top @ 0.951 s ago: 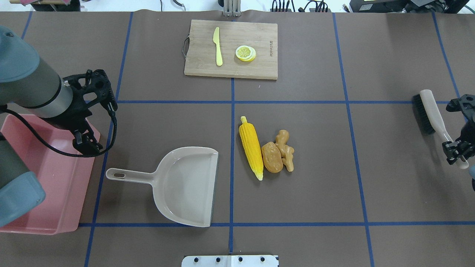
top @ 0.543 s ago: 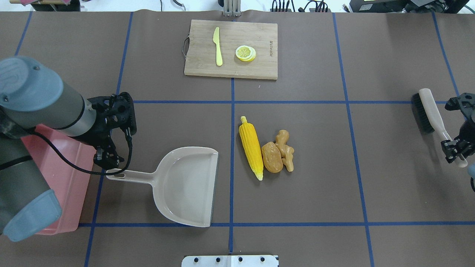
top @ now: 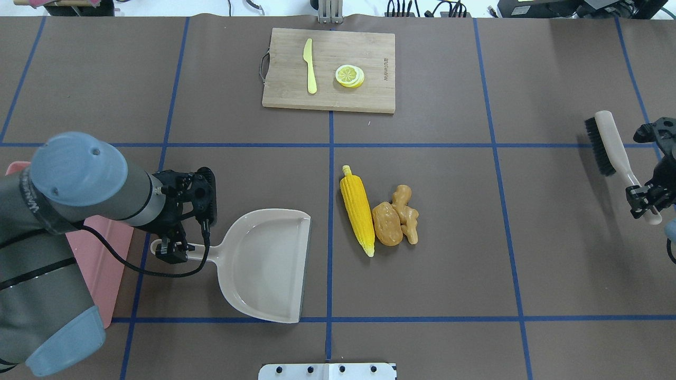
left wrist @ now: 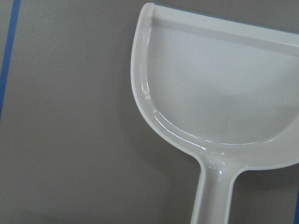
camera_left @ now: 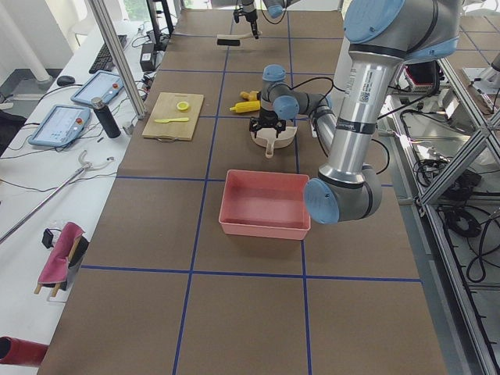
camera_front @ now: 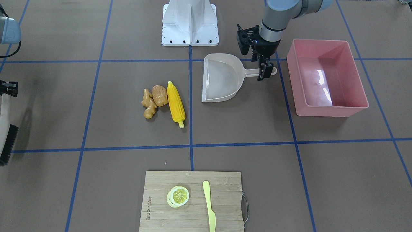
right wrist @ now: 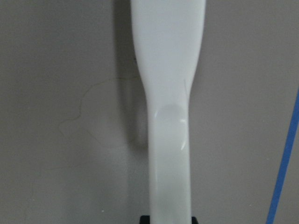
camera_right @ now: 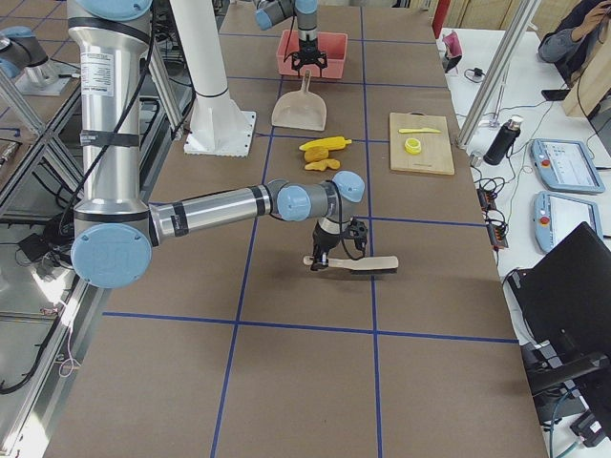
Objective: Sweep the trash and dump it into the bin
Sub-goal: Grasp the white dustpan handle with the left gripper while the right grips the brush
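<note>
Pink bin (top: 103, 253) seen at near left table (top: 554, 264) edge, mostly hidden by left arm. Left hand (top: 177, 252) positioned over end of dustpan (top: 264, 264) handle, fingers spread, not pinching. Dustpan lying flat, open mouth faced toward trash. Corn (top: 357, 210), potato (top: 386, 224), ginger (top: 406, 212) clustered mid-table, potato touching both neighbours. Right hand (top: 645, 203) pinched on brush (top: 607, 142) handle at right edge. Farther off: cutting board (top: 330, 68) with knife (top: 309, 66) and lemon slice (top: 349, 75).
</note>
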You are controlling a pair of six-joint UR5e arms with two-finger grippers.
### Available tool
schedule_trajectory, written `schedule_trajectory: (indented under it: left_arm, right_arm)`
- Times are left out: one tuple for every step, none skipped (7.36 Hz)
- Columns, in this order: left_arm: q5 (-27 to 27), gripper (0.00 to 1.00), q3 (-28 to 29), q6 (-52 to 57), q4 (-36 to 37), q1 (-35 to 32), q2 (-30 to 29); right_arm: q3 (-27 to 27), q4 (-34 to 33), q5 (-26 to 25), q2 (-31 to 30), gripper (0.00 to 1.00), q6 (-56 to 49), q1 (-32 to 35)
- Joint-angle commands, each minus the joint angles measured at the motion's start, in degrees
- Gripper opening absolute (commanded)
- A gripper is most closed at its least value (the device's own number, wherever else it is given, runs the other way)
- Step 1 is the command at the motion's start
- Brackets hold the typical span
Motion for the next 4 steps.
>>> schedule_trajectory:
  left_arm:
    - [2.35,0.98,0.29,0.01,-2.89,1.87,3.77]
    - [2.81,0.98,0.29,0.01,-5.52,1.87,6.14]
    - [2.90,0.98,0.29,0.01,-6.24,1.87,6.69]
    - [2.81,0.98,0.64,0.01,-6.43,1.87,6.52]
  right_arm:
    - [3.62,-0.19,0.83,-0.81,0.00,2.71,0.70]
    - [3.64,-0.11,1.18,-0.99,0.00,2.62,1.22]
    - [3.38,0.16,2.49,-1.17,0.00,2.45,2.18]
    - [2.07,-0.19,3.11,-0.04,0.00,1.23,2.80]
